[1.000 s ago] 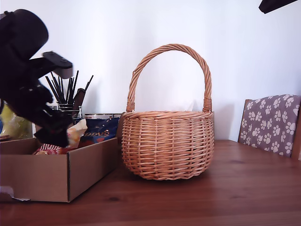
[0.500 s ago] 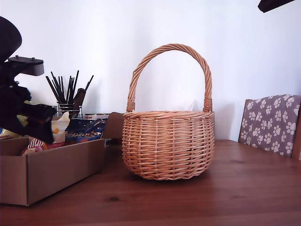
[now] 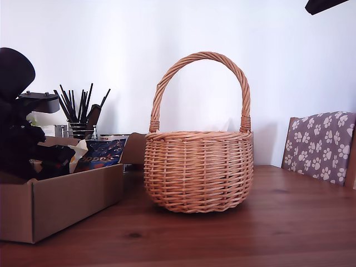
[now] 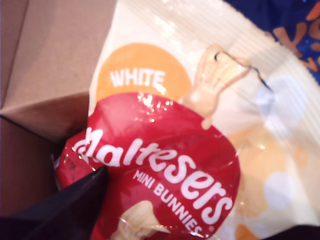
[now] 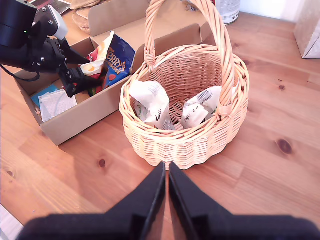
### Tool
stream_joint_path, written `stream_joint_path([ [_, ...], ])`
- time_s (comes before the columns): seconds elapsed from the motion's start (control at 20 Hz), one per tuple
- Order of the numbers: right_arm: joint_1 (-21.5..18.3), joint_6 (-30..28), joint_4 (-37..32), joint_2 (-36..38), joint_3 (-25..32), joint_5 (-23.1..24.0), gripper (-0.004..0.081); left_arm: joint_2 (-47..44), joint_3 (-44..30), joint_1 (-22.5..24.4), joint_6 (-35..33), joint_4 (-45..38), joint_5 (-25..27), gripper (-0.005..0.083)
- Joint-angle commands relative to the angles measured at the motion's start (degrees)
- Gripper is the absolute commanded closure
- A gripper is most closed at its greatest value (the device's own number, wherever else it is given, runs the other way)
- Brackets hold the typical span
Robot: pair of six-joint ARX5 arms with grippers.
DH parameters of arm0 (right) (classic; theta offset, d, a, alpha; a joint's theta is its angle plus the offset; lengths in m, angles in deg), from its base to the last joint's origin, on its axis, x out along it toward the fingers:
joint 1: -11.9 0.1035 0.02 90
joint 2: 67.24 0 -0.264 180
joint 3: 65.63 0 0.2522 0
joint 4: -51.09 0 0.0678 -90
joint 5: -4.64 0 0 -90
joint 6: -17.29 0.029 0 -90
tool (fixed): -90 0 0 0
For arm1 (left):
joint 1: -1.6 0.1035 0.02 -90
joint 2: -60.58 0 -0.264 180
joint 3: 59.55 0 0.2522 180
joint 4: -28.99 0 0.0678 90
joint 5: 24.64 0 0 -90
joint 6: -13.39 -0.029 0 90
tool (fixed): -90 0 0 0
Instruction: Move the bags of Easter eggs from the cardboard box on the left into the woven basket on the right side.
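Pincer one, my first gripper (image 3: 53, 158), sits low inside the box (image 3: 78, 194) at the exterior view's left, its black bulk hiding the jaws; a cream-and-red bag (image 3: 78, 153) shows at its tip and a blue bag (image 3: 103, 154) lies just behind. The basket (image 3: 198, 171) stands mid-table, touching nothing.

First wrist view: the cream-and-red bag (image 4: 190, 150) fills the frame, glossy and creased, a dark finger (image 4: 65, 210) lying against its red corner. Whether the jaws have closed on it cannot be told.

Second wrist view: my second gripper (image 5: 167, 195), fingers pressed together and holding nothing, hangs high over the basket (image 5: 185, 140), where two whitish bags (image 5: 150, 102) already lie. My first gripper (image 5: 80, 80) reaches into the box (image 5: 85, 112) beside the cream-and-red bag (image 5: 100, 57) and blue bag (image 5: 119, 59).

The bag looks light, soft and slippery, its sweets likely to shift; a pinch on a crimped edge or bunched corner seems safest.
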Motion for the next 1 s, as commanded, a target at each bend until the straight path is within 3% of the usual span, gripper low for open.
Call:
stream_joint_path([
  [0.0, 0.0, 0.0, -0.4, 0.2, -0.1, -0.2, 0.0783, 1.8, -0.5, 0.2, 0.1, 0.1, 0.2, 0.0170],
  [0.15, 0.0, 0.0, -0.4, 0.2, -0.1, -0.2, 0.0783, 1.4, -0.1, 0.2, 0.0, 1.1, 0.0, 0.0621],
  [0.2, 0.0, 0.0, -0.4, 0.2, -0.1, -0.2, 0.0783, 1.2, 0.2, 0.2, 0.0, 1.9, -0.1, 0.0713],
  [0.4, 0.0, 0.0, -0.4, 0.2, -0.1, -0.2, 0.0783, -3.0, 0.9, 0.2, 0.0, 7.1, -0.1, 0.0743],
  [0.65, 0.0, 0.0, -0.4, 0.2, -0.1, -0.2, 0.0783, -16.4, 1.1, 0.2, 0.3, 16.7, -0.8, 0.0743],
  [0.95, 0.0, 0.0, -0.7, 0.2, -0.1, -0.1, 0.0783, -28.6, 1.1, 0.2, 4.5, 19.0, -8.6, 0.0792],
])
